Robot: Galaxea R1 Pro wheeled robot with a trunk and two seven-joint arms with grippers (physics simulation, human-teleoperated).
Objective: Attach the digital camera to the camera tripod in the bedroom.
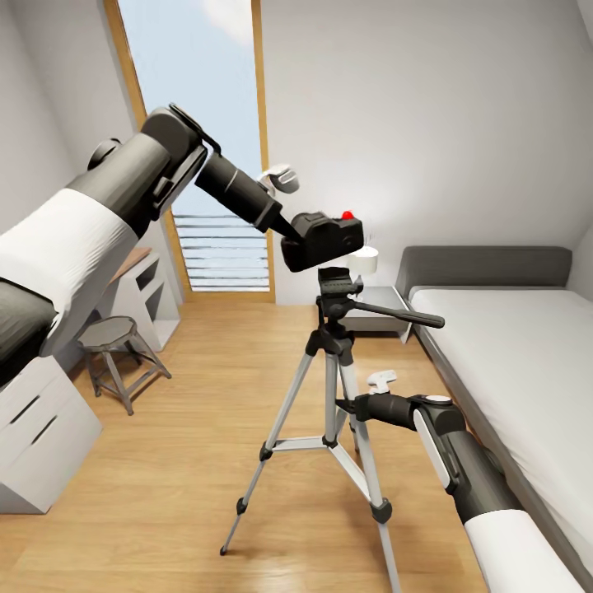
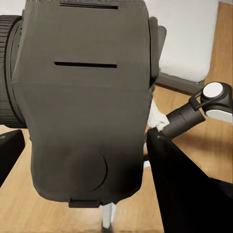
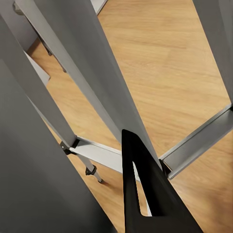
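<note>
I am looking into the bedroom: light wood floor [image 1: 165, 494], pale walls, a tall window with a wooden frame [image 1: 210, 165] at the back. Scanning from the left of the head view: white drawers [image 1: 37, 428] and a desk along the wall, a small round stool [image 1: 111, 333] beside them, then the camera tripod [image 1: 333, 387] standing near the middle of the floor, and the low grey bed [image 1: 502, 346] with its white mattress on the far side.

My left arm reaches in from the upper left. Its gripper [image 1: 290, 232] is closed on the digital camera [image 1: 323, 239], and in the left wrist view the camera body [image 2: 85, 102] sits between the dark fingers [image 2: 187, 189]. The camera is held upright, red button on top, with its base above and a little left of the tripod head [image 1: 338, 288] and very close to it; I cannot tell whether the two touch. The pan handle [image 1: 395, 315] projects toward the bed, clear of the camera.

My right gripper [image 1: 362, 405] is low, against the tripod's legs [image 3: 97, 92], with one finger [image 3: 145, 194] beside a leg. I cannot tell whether it is clamped on the leg or only near it.

In my judgement the coming move is a small shift of the left arm to the right and slightly up, bringing the camera's base level and centred over the head.
</note>
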